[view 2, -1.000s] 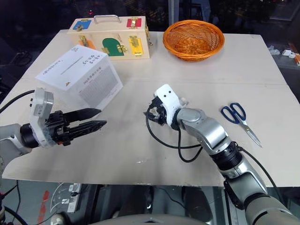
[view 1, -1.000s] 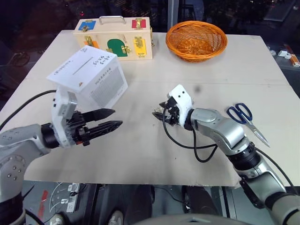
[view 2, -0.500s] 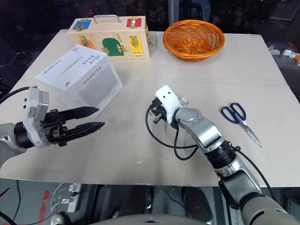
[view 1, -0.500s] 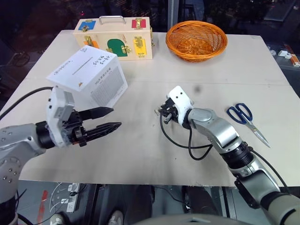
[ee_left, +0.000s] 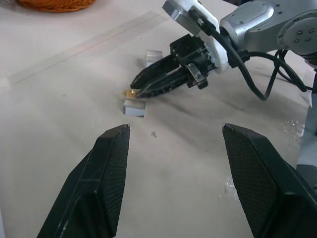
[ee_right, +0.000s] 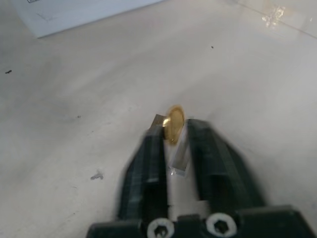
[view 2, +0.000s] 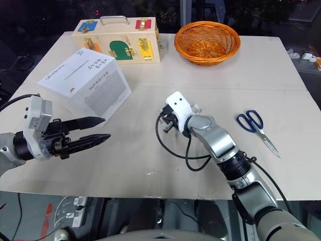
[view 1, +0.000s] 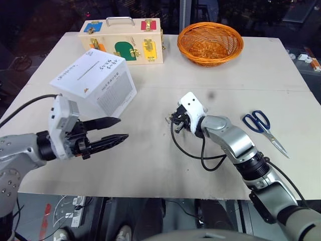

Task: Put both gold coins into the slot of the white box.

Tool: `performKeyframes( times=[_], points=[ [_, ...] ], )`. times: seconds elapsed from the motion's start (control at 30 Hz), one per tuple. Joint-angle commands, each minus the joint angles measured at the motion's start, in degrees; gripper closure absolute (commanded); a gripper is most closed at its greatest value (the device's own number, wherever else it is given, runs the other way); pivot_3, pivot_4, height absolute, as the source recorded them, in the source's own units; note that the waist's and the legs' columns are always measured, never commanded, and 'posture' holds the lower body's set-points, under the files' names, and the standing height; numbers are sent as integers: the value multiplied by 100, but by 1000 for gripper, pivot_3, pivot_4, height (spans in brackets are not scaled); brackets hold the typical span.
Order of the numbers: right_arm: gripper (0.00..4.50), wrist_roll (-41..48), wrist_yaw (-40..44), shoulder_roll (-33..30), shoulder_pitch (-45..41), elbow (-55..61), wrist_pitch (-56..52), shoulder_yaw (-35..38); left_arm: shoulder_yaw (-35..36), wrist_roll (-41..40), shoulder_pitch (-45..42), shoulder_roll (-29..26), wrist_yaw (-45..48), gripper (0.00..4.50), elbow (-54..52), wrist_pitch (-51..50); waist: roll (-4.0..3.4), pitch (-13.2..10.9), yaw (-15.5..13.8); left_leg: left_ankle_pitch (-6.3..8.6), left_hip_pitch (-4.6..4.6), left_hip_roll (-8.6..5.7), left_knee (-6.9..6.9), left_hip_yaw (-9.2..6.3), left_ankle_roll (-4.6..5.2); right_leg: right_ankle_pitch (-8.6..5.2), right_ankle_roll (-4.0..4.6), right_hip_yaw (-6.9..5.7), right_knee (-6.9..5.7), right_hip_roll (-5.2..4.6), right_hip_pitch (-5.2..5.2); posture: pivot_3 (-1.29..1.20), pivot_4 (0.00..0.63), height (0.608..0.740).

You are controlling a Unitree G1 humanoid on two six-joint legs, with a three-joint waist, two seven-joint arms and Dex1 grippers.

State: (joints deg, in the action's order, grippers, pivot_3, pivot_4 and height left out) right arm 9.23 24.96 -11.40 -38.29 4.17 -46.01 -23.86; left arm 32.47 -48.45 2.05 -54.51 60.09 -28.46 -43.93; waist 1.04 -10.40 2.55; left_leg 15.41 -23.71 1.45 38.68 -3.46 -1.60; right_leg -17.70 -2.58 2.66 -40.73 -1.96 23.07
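Observation:
The white box [view 1: 95, 80] stands tilted at the table's left, its dark slot [view 1: 84, 70] on the top face. Near the table's middle my right gripper [view 1: 170, 118] points left, low over the surface. In the right wrist view its fingertips are closing on a gold coin [ee_right: 175, 122] standing on edge. The left wrist view shows that coin [ee_left: 130, 92] at the tip of the right gripper [ee_left: 136, 90]. My left gripper [view 1: 113, 129] hovers open in front of the white box, nothing between its fingers [ee_left: 113, 148].
Two small clear plastic blocks [ee_left: 134, 107] [ee_left: 153, 55] lie by the right gripper's tips. A pale wooden case [view 1: 123, 40] and an orange basket [view 1: 209, 42] stand at the back. Blue-handled scissors [view 1: 263, 128] lie at the right.
The right gripper's fingers are closing on the gold coin, the hand staying near the same spot. The left gripper has kept still and open.

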Motion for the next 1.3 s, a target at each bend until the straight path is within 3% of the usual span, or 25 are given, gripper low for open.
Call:
performKeyframes(
  times=[0.03, 0.27, 0.4, 0.53, 0.63, 0.73, 0.8, 1.07, 1.3],
  points=[
    [4446, -26, 62, 58, -95, 116, 34, 155, 61, 5, -5, -94, 40, 1496, -33, 147, 0, 0, 0, 0, 0, 0, 0, 0, 0, 0, 0, 0, 0, 0, 0, 0, 150, 726],
    [4446, 4, 86, 111, -86, 112, 4, 283, 28, -28, -6, -84, -16, 1496, -41, 152, 0, 0, 1, 0, 0, 0, 0, 0, 0, 0, 0, 0, 0, 0, 0, 0, 150, 726],
    [4446, 663, 191, 410, -52, 434, -136, 1026, 11, -322, -166, 1, -253, 1496, 10, -99, 0, 0, -1, 0, 0, 0, -1, -1, 0, 0, 0, 0, 0, 0, 0, 0, 150, 726],
    [4446, 1618, 456, 517, -128, 889, -583, 1879, -128, -1232, -771, -5, -920, 1496, 235, -950, -1, 0, -18, 1, 0, 0, -1, -10, 1, 0, 0, -2, 0, -1, -1, 0, 150, 726],
    [4446, 2494, 855, 234, -223, 1362, -1112, 2426, -390, -2253, -1668, 100, -1603, 1496, 730, -1646, -2, -1, -43, 1, -2, -1, 1, -18, 2, 0, 0, -12, 1, -3, -8, 0, 150, 726],
    [4500, 3234, 1047, -44, -341, 1685, -1561, 2792, -692, -2671, -2357, 224, -1864, 2318, 1091, -1927, -2, -1, -19, 1, -1, -6, 2, -25, 2, 0, -1, -20, 5, -7, -15, 0, 150, 726],
    [4500, 3667, 1067, -174, -430, 1853, -1815, 2972, -925, -2650, -2659, 291, -1836, 3201, 1226, -1959, -3, -2, 23, 1, 1, -6, 2, -23, 2, 0, -1, -16, 5, -6, -14, 0, 150, 726],
    [4500, 4515, 808, -449, -729, 2204, -2154, 3046, -1681, -2453, -3525, 714, -1499, 3201, 1608, -1886, -5, -3, 143, 0, 2, -6, -1, -13, 0, 0, 0, -11, 3, -4, -10, 0, 150, 726],
    [4500, 4739, 654, -559, -774, 2242, -2056, 2887, -1861, -2468, -4021, 862, -1338, 3201, 1946, -1963, -5, -3, 135, -2, 0, -7, 0, -13, -3, 0, 0, -12, 6, -5, -10, 0, 150, 726]
  ],
)
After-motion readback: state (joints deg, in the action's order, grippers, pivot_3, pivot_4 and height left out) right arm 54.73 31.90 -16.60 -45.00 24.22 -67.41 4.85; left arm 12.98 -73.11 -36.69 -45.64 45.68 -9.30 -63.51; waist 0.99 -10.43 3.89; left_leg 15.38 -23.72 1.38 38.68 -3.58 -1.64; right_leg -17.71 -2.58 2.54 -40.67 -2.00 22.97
